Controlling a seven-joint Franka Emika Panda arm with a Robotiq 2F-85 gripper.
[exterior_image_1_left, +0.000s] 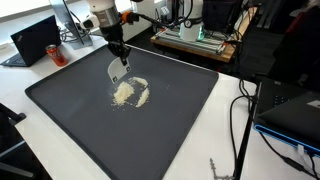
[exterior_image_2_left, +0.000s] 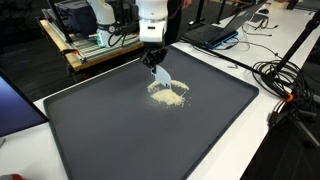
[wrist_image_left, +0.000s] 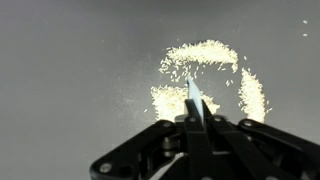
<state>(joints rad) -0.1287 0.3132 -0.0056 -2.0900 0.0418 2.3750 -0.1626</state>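
My gripper (exterior_image_1_left: 119, 60) is shut on a thin white scraper-like blade (exterior_image_1_left: 115, 70), held upright with its lower edge just above the dark mat. It also shows in an exterior view (exterior_image_2_left: 153, 58) with the blade (exterior_image_2_left: 161, 74). Right beside the blade lies a scattered pile of pale grains (exterior_image_1_left: 130, 92), which also shows in an exterior view (exterior_image_2_left: 167, 94). In the wrist view the shut jaws (wrist_image_left: 196, 118) grip the blade (wrist_image_left: 194, 97), whose tip points into the ring-shaped spread of grains (wrist_image_left: 200, 62).
The large dark mat (exterior_image_1_left: 150, 130) covers a white table. A laptop (exterior_image_1_left: 34, 40) and a red can (exterior_image_1_left: 56, 54) stand beyond one corner. Cables (exterior_image_2_left: 285, 85) and a wooden board with electronics (exterior_image_1_left: 195, 38) lie around the edges.
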